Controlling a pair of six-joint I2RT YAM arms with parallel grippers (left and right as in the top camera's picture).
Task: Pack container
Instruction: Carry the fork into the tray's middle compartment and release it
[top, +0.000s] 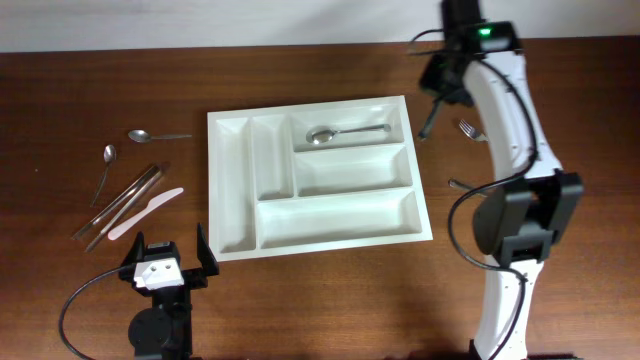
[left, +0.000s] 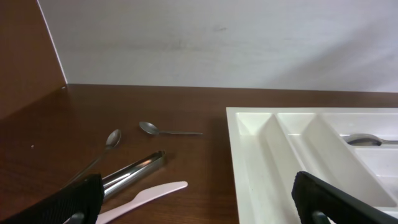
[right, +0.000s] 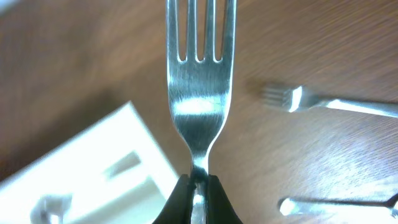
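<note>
Bright even light; fork (right: 198, 106) glares, background blurred.

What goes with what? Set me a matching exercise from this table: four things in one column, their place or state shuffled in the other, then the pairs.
Things
1. container
2. plastic knife
3. left fingers
4. right fingers

Place or state
a. shut on a fork
b. holds one spoon in its top long slot
c. wide open, holding nothing
d. lying on the table, left of the tray

Pairs: 1-b, 2-d, 3-c, 4-a
</note>
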